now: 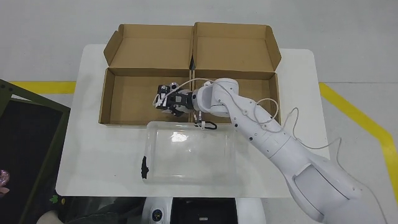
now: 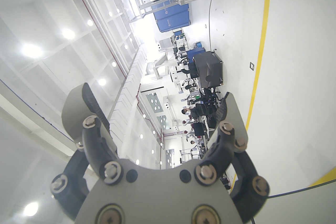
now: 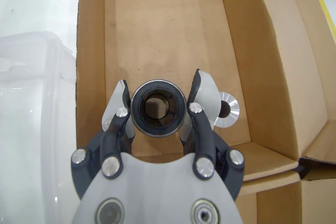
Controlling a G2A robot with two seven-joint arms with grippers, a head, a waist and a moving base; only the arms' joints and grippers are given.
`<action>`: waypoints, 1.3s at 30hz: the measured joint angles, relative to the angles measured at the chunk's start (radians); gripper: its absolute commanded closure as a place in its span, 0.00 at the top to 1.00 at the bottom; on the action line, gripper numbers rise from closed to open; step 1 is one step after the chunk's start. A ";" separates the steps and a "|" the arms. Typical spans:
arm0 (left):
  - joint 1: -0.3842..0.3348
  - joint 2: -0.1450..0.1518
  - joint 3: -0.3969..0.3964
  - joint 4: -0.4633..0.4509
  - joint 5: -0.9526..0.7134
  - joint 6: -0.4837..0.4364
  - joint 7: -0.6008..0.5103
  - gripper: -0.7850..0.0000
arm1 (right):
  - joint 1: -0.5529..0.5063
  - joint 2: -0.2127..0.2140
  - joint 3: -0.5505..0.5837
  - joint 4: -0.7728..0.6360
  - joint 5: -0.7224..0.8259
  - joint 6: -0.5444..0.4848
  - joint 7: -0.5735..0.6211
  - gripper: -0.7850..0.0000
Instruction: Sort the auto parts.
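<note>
My right gripper [image 3: 160, 80] hangs inside the left cardboard box [image 3: 168, 25], shut on a black cylindrical bushing [image 3: 158, 108] with a hollow centre. On the box floor beside one finger lies a shiny silver disc part [image 3: 229, 109]. From above, this gripper [image 1: 163, 98] is in the right half of the left box [image 1: 127, 99]. A small black patch shows at the left outer edge of the clear plastic bin [image 1: 193, 155] at the table's front. My left gripper [image 2: 157, 91] is open with nothing between its fingers and points out into the room, away from the table.
A second cardboard box [image 1: 249, 96] stands to the right of the first, both with lids folded back. The clear bin's rim [image 3: 56, 51] sits close to the left box's near wall. Bare white table [image 1: 87, 137] flanks the boxes.
</note>
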 measured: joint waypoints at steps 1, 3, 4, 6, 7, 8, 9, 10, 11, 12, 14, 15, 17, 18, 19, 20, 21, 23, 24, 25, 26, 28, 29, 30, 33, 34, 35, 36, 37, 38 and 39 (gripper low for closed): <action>0.000 0.000 0.000 0.000 0.000 0.000 0.000 1.00 | -0.003 0.002 0.005 -0.009 0.000 -0.002 0.000 0.50; 0.000 0.000 0.000 0.000 0.000 0.000 0.000 1.00 | -0.011 0.007 0.019 -0.032 -0.002 -0.006 -0.001 0.50; 0.000 0.000 0.000 0.000 0.000 0.000 0.000 1.00 | -0.014 0.009 0.025 -0.043 -0.002 -0.008 -0.001 0.50; 0.000 0.000 0.000 0.000 0.000 0.000 0.000 1.00 | -0.021 0.015 0.041 -0.070 -0.005 -0.013 -0.003 0.53; 0.000 0.000 0.000 0.000 0.000 0.000 0.000 1.00 | -0.025 0.018 0.048 -0.082 -0.006 -0.016 -0.004 0.53; 0.000 0.000 0.000 0.000 0.000 0.000 0.000 1.00 | -0.031 0.021 0.058 -0.099 -0.007 -0.020 -0.004 0.53; 0.000 0.000 0.000 0.000 0.000 0.000 0.000 1.00 | -0.036 0.025 0.066 -0.114 -0.009 -0.022 -0.004 0.51; 0.000 0.000 0.000 0.000 0.000 0.000 0.000 1.00 | -0.041 0.028 0.074 -0.129 -0.012 -0.025 -0.004 0.51; 0.000 0.000 0.000 0.000 0.000 0.000 0.000 1.00 | -0.049 0.033 0.086 -0.151 -0.015 -0.028 -0.004 0.51; 0.000 0.000 0.000 0.000 0.000 0.000 0.000 1.00 | -0.057 0.038 0.097 -0.168 -0.017 -0.030 -0.004 0.53; 0.000 0.000 0.000 0.000 0.000 0.000 0.000 1.00 | -0.077 0.049 0.124 -0.211 -0.023 -0.035 -0.002 0.54; 0.000 0.000 0.000 0.000 0.000 0.000 0.000 1.00 | -0.087 0.054 0.138 -0.231 -0.026 -0.038 -0.002 0.55; 0.000 0.000 0.000 0.000 0.000 0.000 0.000 1.00 | -0.115 0.067 0.171 -0.281 -0.035 -0.043 -0.001 0.58; 0.000 0.000 0.000 0.000 0.000 0.000 0.000 1.00 | -0.129 0.073 0.186 -0.305 -0.039 -0.046 0.000 0.58; 0.000 0.000 0.000 0.000 0.000 0.000 0.000 1.00 | -0.144 0.079 0.201 -0.328 -0.043 -0.049 0.000 0.60; 0.000 0.000 0.000 0.000 0.000 0.000 0.000 1.00 | -0.165 0.088 0.221 -0.360 -0.048 -0.053 0.002 0.61; 0.000 0.000 0.000 0.000 0.000 0.000 0.000 1.00 | -0.182 0.094 0.237 -0.385 -0.052 -0.057 0.002 0.62; 0.000 0.000 0.000 0.000 0.000 0.000 0.000 1.00 | -0.221 0.108 0.274 -0.440 -0.060 -0.068 0.004 0.63; 0.000 0.000 0.000 0.000 0.000 0.000 0.000 1.00 | -0.238 0.114 0.290 -0.463 -0.064 -0.071 0.005 0.63; 0.000 0.000 0.000 0.000 0.000 0.000 0.000 1.00 | -0.255 0.119 0.305 -0.485 -0.069 -0.074 0.005 0.64; 0.000 0.000 0.000 0.000 0.000 0.000 0.000 1.00 | -0.278 0.126 0.326 -0.515 -0.073 -0.078 0.003 0.64; 0.000 0.000 0.000 0.000 0.000 0.000 0.000 1.00 | -0.312 0.137 0.357 -0.557 -0.078 -0.086 -0.003 0.65; 0.000 0.000 0.000 0.000 0.000 0.000 0.000 1.00 | -0.335 0.144 0.378 -0.582 -0.083 -0.090 -0.008 0.65; 0.000 0.000 0.000 0.000 0.000 0.000 0.000 1.00 | -0.353 0.149 0.394 -0.600 -0.086 -0.093 -0.013 0.66; 0.000 0.000 0.000 0.000 0.000 0.000 0.000 1.00 | -0.414 0.165 0.452 -0.654 -0.097 -0.102 -0.036 0.67; 0.000 0.000 0.000 0.000 0.000 0.000 0.000 1.00 | -0.433 0.170 0.470 -0.668 -0.100 -0.104 -0.044 0.68; 0.000 0.000 0.000 0.000 0.000 0.000 0.000 1.00 | -0.461 0.177 0.495 -0.685 -0.105 -0.109 -0.055 0.68; 0.000 0.000 0.000 0.000 0.000 0.000 0.000 1.00 | -0.481 0.182 0.515 -0.698 -0.108 -0.114 -0.063 0.69; 0.000 0.000 0.000 0.000 0.000 0.000 0.000 1.00 | -0.503 0.187 0.535 -0.710 -0.111 -0.118 -0.070 0.68; 0.000 0.000 0.000 0.000 0.000 0.000 0.000 1.00 | -0.531 0.194 0.563 -0.726 -0.115 -0.123 -0.083 0.69; 0.000 0.000 0.000 0.000 0.000 0.000 0.000 1.00 | -0.553 0.199 0.584 -0.738 -0.118 -0.125 -0.093 0.69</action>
